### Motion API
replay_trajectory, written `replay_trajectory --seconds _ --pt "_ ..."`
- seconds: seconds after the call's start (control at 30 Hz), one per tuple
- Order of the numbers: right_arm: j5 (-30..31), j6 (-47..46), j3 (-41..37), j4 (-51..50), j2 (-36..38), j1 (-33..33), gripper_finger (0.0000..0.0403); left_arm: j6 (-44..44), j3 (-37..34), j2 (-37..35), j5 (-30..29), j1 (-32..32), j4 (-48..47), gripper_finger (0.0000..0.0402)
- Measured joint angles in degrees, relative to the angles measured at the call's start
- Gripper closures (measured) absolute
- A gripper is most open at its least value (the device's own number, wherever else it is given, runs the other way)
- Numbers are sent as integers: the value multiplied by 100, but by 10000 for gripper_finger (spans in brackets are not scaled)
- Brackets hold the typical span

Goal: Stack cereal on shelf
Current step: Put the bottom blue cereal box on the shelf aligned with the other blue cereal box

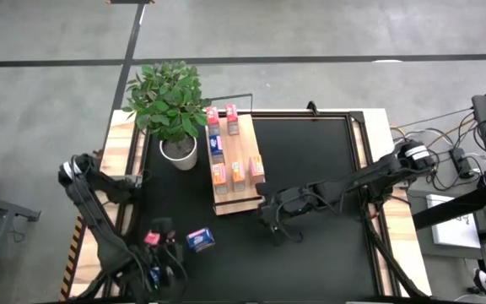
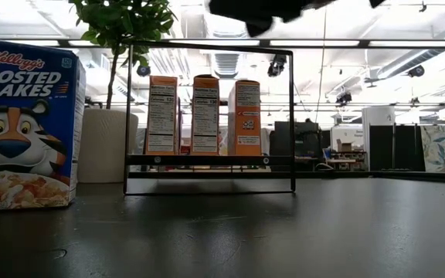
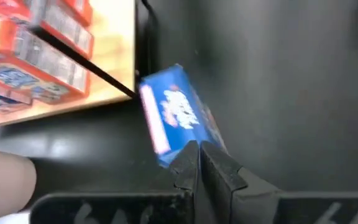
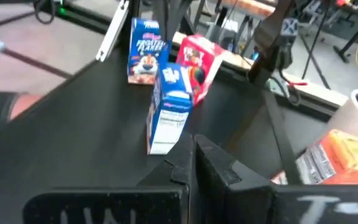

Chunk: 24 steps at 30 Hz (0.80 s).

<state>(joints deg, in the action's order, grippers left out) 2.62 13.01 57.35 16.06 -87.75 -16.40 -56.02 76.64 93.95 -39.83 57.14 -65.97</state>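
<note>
Seen from above, the wooden shelf [image 1: 236, 165] sits at upper centre of the black surface [image 1: 319, 177], lined with small cereal boxes [image 1: 218, 173]. The right claw [image 1: 270, 221], fingers pressed together and empty, hovers just off the shelf's lower corner. At lower left, the left claw [image 1: 165, 253], likewise closed on nothing, sits beside a loose blue box [image 1: 200, 240] and a pink-red one [image 1: 152, 238].

We see the blue cardboard Frosted Flakes box [image 2: 23, 123] cut by the low view's left edge; the potted green plant's [image 2: 118, 23] top is cropped.
</note>
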Motion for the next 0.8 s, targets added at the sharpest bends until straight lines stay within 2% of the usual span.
replay_trajectory --seconds 0.4,0.8 --pt "2 108 1631 -52 -1508 -22 394 -558 -476 168 2 455 68 402" --pt "41 147 3154 -773 -2450 -22 394 -624 -975 175 -337 471 92 402"
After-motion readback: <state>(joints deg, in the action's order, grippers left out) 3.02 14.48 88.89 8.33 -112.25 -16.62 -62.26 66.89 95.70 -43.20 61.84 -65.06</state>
